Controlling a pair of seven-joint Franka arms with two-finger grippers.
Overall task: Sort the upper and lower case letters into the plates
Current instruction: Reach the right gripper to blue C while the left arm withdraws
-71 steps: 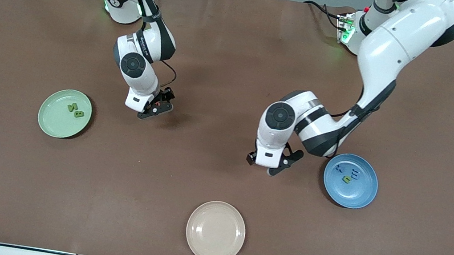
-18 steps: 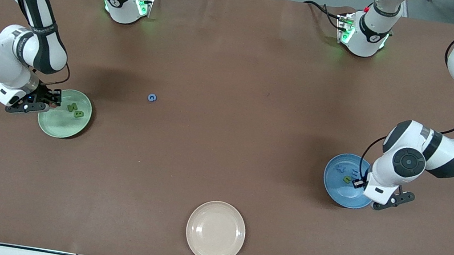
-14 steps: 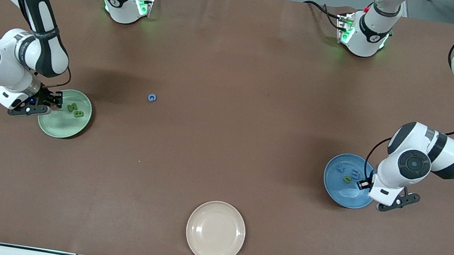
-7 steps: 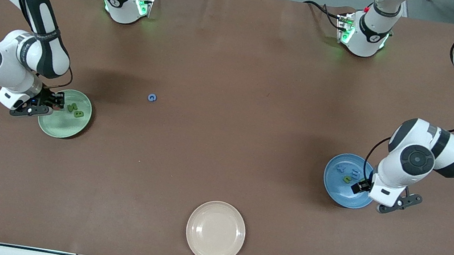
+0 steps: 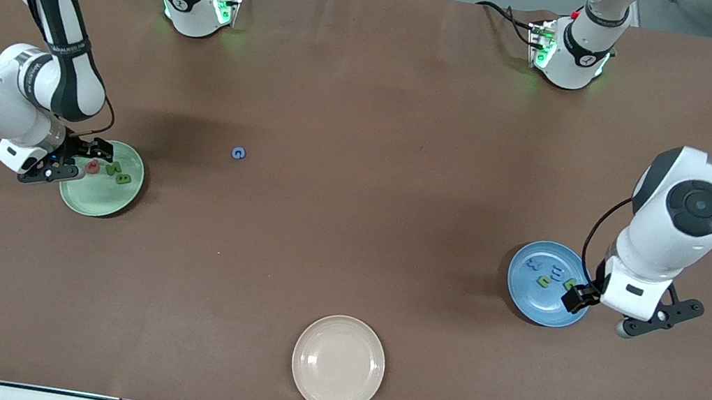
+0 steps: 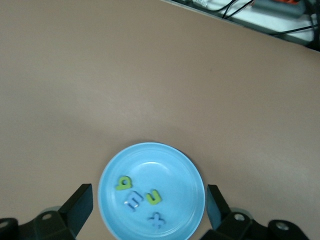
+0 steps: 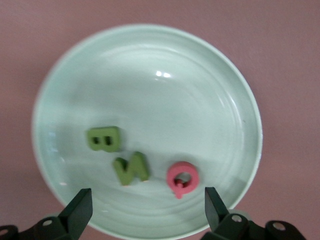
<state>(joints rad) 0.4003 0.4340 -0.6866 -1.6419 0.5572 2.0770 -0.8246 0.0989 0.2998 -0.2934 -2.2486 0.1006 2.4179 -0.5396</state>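
Right gripper (image 5: 69,161) over pale green plate (image 5: 80,201), fingers spread, empty: red Q (image 5: 93,167) lies released beside green N (image 5: 112,168) and B (image 5: 123,179); three pieces there. Best to lift straight up, clear of the rim. One blue G (image 5: 238,153) remains on the table. Cream plate (image 5: 338,364): none. Blue plate (image 5: 528,300): four pieces. Left gripper (image 5: 597,312) over its edge, spread, empty.

Right arm bent down low, left arm higher up, left pincer (image 6: 148,212) and right pincer (image 7: 145,212) each wide open, empty.
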